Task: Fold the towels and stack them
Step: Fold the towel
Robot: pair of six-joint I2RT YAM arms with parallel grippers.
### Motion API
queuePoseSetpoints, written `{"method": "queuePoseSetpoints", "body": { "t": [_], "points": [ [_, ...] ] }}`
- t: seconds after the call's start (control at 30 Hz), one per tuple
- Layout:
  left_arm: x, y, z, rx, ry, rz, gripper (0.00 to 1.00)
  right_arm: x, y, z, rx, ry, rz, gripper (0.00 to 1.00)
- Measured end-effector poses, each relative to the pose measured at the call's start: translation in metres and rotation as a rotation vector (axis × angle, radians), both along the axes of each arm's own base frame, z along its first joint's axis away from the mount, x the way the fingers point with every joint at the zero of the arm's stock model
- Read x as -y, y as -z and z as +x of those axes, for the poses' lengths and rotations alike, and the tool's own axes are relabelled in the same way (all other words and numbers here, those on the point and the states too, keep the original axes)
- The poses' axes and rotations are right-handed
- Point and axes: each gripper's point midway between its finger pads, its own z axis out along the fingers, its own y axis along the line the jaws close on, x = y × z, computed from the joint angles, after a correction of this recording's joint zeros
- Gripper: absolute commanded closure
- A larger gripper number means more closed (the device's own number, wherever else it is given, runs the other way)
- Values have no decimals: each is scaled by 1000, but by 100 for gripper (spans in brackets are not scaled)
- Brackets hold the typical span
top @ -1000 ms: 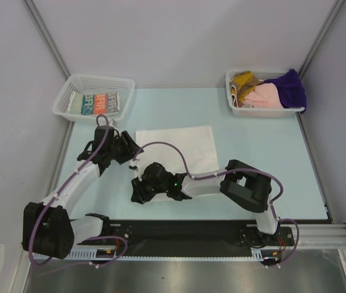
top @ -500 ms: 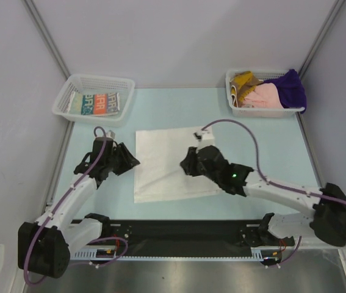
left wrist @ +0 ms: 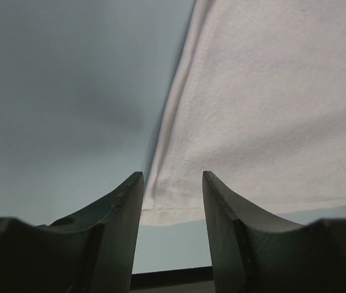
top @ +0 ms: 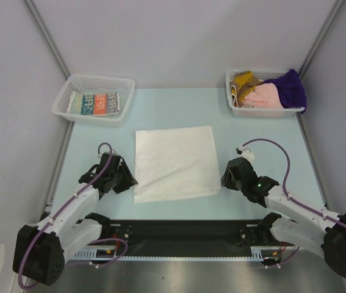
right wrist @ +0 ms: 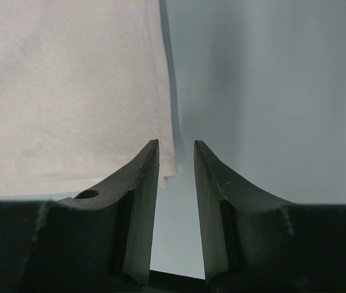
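A plain white towel point(top: 174, 161) lies flat in the middle of the table, spread as a rough square. My left gripper point(top: 126, 177) is open and empty beside the towel's near left corner, which shows between its fingers in the left wrist view point(left wrist: 166, 195). My right gripper point(top: 226, 176) is open and empty beside the near right corner; that corner point(right wrist: 168, 165) shows just past the left finger in the right wrist view. A folded orange-teal-white print towel point(top: 99, 103) lies in the left basket. Mustard, pink point(top: 261, 96) and purple point(top: 288, 86) towels fill the right basket.
A white mesh basket point(top: 75, 85) stands at the far left of the table and another point(top: 264, 112) at the far right. Grey walls close in both sides. The black rail point(top: 185, 231) with the arm bases runs along the near edge.
The right gripper moved from the flat towel's near left part across to the near right corner. The left gripper moved nearer, to the near left corner.
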Motion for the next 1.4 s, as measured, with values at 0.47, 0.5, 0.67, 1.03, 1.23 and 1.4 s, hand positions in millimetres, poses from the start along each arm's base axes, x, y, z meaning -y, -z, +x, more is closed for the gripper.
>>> {"method": "queuePoseSetpoints", "body": {
  "t": [0.47,0.5,0.67,1.03,1.23,1.4],
  "points": [
    [1,23,-21,-74,-25,1,51,4,21,-2,-40,15,31,66],
    [3,23,-23,-77,-19,-3,51,3,21,-2,-40,14,35,66],
    [8,24,-25,-81,-4,-14,53,-2,19,1,-29,5,56,66],
    [17,22,-27,-80,16,-38,56,-7,20,3,-28,-6,71,66],
    [20,22,-28,-82,29,-44,59,-9,21,4,-27,-9,75,66],
    [20,23,-28,-83,31,-44,62,-8,25,2,-34,-10,72,67]
  ]
}}
